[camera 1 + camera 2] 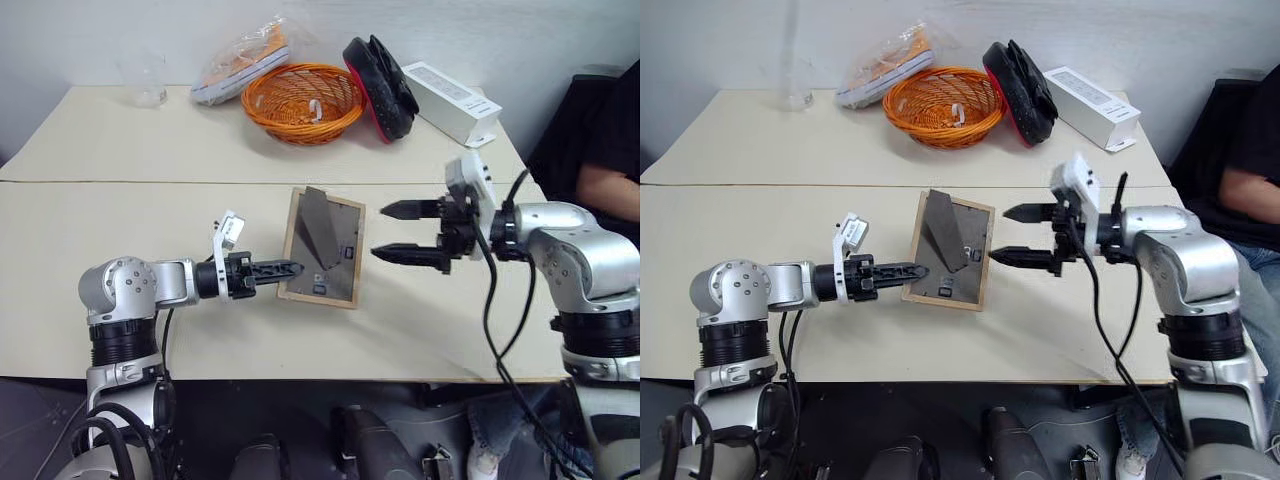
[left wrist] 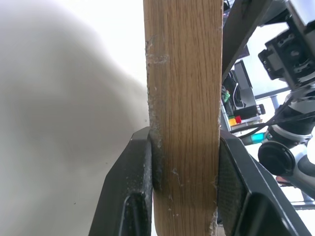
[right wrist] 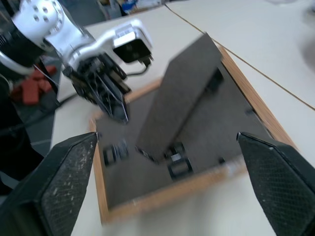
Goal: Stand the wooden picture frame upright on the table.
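We're looking at a wooden picture frame (image 1: 322, 262) in light oak-like wood with visible grain, a bit dusty on the edge, and a matt dark grey backing. The table (image 1: 150, 220) is smooth matt cream. The left gripper (image 2: 184, 191) has matt black plastic fingers; the basket (image 1: 302, 101) is woven orange wicker.

Soft, even light is falling from overhead across my desk (image 1: 120, 300), leaving only faint shadows under my arms and beside the wooden picture frame (image 1: 322, 247). In my head views everything is staying crisp and evenly bright. In my left wrist view the pale background is washing out into glare and soft blur, while the wood grain is showing sharply. My right wrist view is smearing with motion blur across the frame's backing.
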Tool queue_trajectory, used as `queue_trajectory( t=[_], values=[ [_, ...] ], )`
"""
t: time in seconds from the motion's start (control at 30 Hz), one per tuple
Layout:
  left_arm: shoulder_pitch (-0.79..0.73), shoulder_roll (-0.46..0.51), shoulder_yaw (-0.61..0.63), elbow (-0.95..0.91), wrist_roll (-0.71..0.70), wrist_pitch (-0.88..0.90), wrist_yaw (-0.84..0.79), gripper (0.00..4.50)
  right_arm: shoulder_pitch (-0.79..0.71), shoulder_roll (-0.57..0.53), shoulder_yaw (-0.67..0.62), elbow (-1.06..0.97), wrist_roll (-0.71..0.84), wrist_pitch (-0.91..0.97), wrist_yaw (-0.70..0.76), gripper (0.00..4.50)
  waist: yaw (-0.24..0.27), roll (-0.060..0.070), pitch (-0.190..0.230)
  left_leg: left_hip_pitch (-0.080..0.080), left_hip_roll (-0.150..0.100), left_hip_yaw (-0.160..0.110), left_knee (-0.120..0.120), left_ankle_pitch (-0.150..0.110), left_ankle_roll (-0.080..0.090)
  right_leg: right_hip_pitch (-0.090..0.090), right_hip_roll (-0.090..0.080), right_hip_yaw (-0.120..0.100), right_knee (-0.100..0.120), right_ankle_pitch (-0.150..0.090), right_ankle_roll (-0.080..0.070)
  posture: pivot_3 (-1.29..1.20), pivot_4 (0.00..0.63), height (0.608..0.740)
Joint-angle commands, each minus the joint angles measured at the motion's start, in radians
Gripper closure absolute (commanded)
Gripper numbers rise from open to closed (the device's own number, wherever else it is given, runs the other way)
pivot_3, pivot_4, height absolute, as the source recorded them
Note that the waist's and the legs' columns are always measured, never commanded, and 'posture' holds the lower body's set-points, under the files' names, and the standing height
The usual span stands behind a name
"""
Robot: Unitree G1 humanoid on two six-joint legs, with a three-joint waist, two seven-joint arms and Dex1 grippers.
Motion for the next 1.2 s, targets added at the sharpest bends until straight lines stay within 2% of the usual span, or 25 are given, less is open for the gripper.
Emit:
queue_trajectory(
  t=[0.03,0.17,0.33,0.47,0.57,0.6,0.67,0.8,0.87,0.97,1.07,1.17,1.2],
  values=[
    [-0.030,0.003,0.011,-0.061,-0.074,-0.017,-0.043,3.25,-0.022,0.054,0.045,0.019,-0.007,-0.016,-0.046,0.00,0.000,0.000,0.000,-0.001,0.000,0.000,0.000,0.000,0.000,0.000,0.000,0.000,0.000,0.000,0.000,0.00,0.150,0.740],
    [-0.028,0.028,-0.026,-0.082,-0.083,-0.028,-0.051,3.25,-0.026,0.097,0.079,0.016,0.000,-0.032,-0.056,0.00,-0.001,0.000,0.000,-0.002,0.000,0.000,0.000,0.000,0.000,-0.001,0.000,0.000,0.000,0.000,0.000,0.00,0.150,0.740],
    [-0.011,0.065,-0.056,-0.075,-0.077,-0.043,-0.054,3.25,-0.022,0.106,0.035,-0.103,0.138,0.050,-0.041,0.00,-0.002,0.000,0.000,-0.002,0.000,0.000,0.000,0.000,0.000,-0.002,0.000,0.000,0.000,0.000,0.000,0.00,0.150,0.740],
    [-0.004,0.076,-0.056,-0.052,-0.070,-0.056,-0.049,3.25,0.022,0.003,-0.007,-0.159,0.156,0.060,-0.036,0.00,0.000,0.000,0.000,-0.002,0.000,-0.001,0.000,0.000,0.000,-0.001,0.000,-0.001,0.000,0.000,0.000,0.00,0.150,0.740],
    [-0.002,0.079,-0.056,-0.052,-0.074,-0.059,-0.048,3.25,0.062,-0.087,-0.020,-0.164,0.108,0.006,-0.035,0.00,0.004,0.000,0.000,-0.002,0.000,-0.001,0.000,-0.001,0.001,-0.001,0.000,-0.001,-0.002,0.000,0.000,0.00,0.150,0.740],
    [-0.004,0.079,-0.056,-0.052,-0.076,-0.057,-0.047,3.25,0.078,-0.120,-0.009,-0.155,0.055,-0.049,-0.041,0.00,0.004,0.000,0.000,-0.002,0.000,-0.001,0.000,-0.001,0.001,-0.001,0.000,-0.001,-0.002,0.000,0.000,0.00,0.150,0.740],
    [-0.005,0.083,-0.061,-0.053,-0.080,-0.056,-0.052,3.25,0.123,-0.190,0.038,-0.100,-0.136,-0.294,-0.051,0.00,0.005,0.000,0.000,-0.003,0.000,-0.001,0.000,-0.001,0.001,-0.001,0.000,0.000,-0.002,0.000,0.000,0.00,0.150,0.740],
    [-0.013,0.087,-0.063,-0.049,-0.086,-0.051,-0.056,3.25,0.169,-0.232,0.098,0.098,-0.478,-0.983,-0.144,0.00,-0.002,-0.001,0.001,-0.003,-0.001,0.000,0.000,-0.001,0.001,-0.001,0.000,0.000,-0.003,0.000,0.000,0.00,0.150,0.740],
    [-0.024,0.086,-0.060,-0.048,-0.091,-0.042,-0.056,3.25,0.145,-0.210,0.119,0.231,-0.660,-1.374,-0.305,0.00,-0.009,-0.001,0.001,-0.002,-0.001,0.001,-0.001,0.000,0.001,-0.001,0.001,0.002,-0.002,0.000,0.000,0.00,0.150,0.740],
    [-0.040,0.086,-0.056,-0.042,-0.100,-0.030,-0.058,3.25,0.074,-0.186,0.167,0.394,-0.982,-1.791,-0.586,0.00,-0.016,-0.001,0.002,-0.001,0.000,0.002,-0.002,0.001,-0.001,-0.002,0.002,0.003,-0.001,0.000,0.000,0.00,0.150,0.740],
    [-0.044,0.091,-0.063,-0.040,-0.106,-0.027,-0.063,3.25,-0.003,-0.147,0.197,0.504,-1.284,-1.962,-0.917,0.00,-0.026,-0.001,0.002,0.000,0.000,0.003,-0.002,0.001,-0.002,-0.002,0.002,0.003,0.000,0.000,0.000,0.00,0.150,0.740],
    [-0.041,0.098,-0.072,-0.049,-0.111,-0.020,-0.064,3.25,-0.076,-0.094,0.262,0.587,-1.508,-1.948,-1.225,0.00,-0.032,-0.001,0.002,0.000,0.000,0.003,-0.002,0.002,-0.003,-0.002,0.002,0.003,0.001,0.000,0.000,0.00,0.150,0.740],
    [-0.042,0.100,-0.071,-0.050,-0.113,-0.016,-0.063,3.25,-0.103,-0.076,0.299,0.616,-1.571,-1.929,-1.309,0.18,-0.033,-0.001,0.002,0.000,0.000,0.003,-0.002,0.002,-0.003,-0.002,0.002,0.004,0.001,0.000,-0.001,0.00,0.150,0.740]
  ],
)
